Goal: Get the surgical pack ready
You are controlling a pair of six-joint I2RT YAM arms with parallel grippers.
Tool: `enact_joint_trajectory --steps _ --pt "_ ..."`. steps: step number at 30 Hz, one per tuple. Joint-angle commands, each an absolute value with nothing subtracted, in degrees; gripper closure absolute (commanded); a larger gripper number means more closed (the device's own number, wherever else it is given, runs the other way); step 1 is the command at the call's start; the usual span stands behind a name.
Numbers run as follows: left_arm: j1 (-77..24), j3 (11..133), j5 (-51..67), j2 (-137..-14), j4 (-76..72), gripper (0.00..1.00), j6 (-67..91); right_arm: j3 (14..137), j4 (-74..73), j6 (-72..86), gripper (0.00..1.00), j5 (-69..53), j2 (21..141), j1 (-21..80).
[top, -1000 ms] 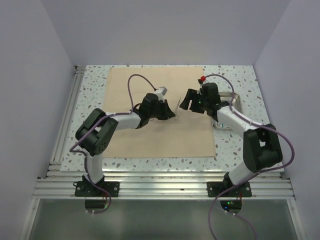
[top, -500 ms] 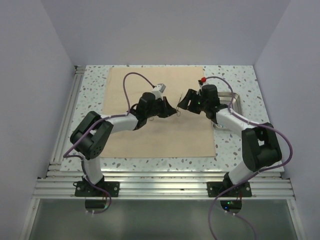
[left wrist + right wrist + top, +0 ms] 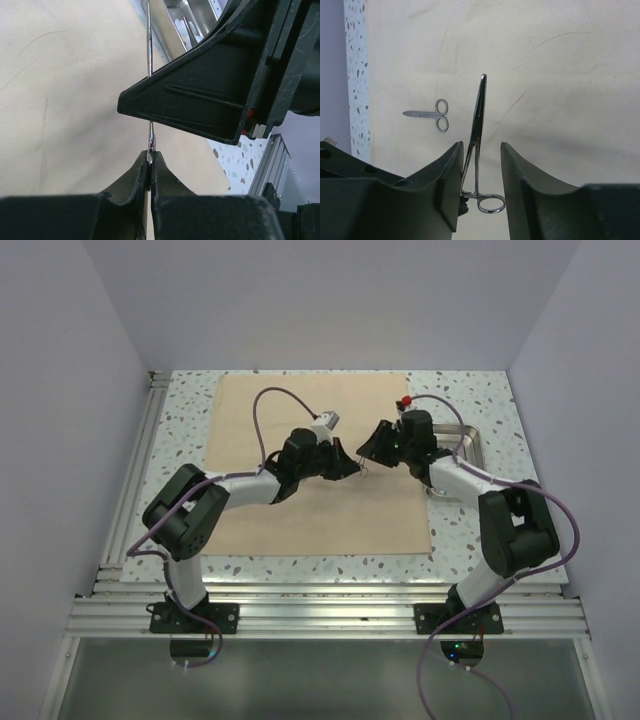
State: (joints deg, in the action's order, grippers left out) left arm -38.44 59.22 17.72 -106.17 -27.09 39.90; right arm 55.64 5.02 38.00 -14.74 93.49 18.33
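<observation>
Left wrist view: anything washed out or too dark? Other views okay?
Left wrist: steel tray glares, the left claw is near-black with little detail. Right wrist: forceps and scissors sharp, soft shadows on the cloth. Top external: even light, faint shadows.

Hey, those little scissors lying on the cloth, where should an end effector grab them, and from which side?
Take the scissors at the narrow shank just ahead of the finger rings, coming straight down from above. They lie flat and closed on the cloth, so closing across that thin width is probably surest. The rings are wider, and the blades taper to a point.
</observation>
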Motion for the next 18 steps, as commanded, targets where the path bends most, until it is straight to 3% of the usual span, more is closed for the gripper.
enact_joint_trajectory --steps 1,5,7,8,9,12,18 --pt "-39.0 59.5 17.6 -105.1 -31.4 1.0 40.2 58.0 6.3 38.6 0.64 -15.6 94.1 18.4" --pt "-39.1 59.8 17.2 -105.2 -30.9 0.92 39.8 58.2 4.4 37.6 0.92 -14.0 93.3 18.4" --pt "-39.1 59.8 17.0 -105.2 -30.6 0.75 39.6 58.9 2.6 36.5 1.0 -13.4 92.8 18.4" --pt "-39.1 59.7 16.7 -104.9 -30.3 0.68 39.6 59.2 1.9 36.2 1.0 -13.3 92.6 18.3" --pt "-39.1 59.2 16.4 -104.8 -30.3 0.54 39.5 59.6 0.8 35.3 1.0 -12.8 92.6 18.2" --pt "-39.1 57.5 15.0 -103.0 -30.5 0.34 39.3 61.3 -1.9 33.1 1.0 -12.7 92.7 17.8" --pt "-38.4 55.8 9.6 -98.1 -24.5 0.26 37.2 66.3 -10.9 26.0 1.0 -12.0 92.4 13.5"
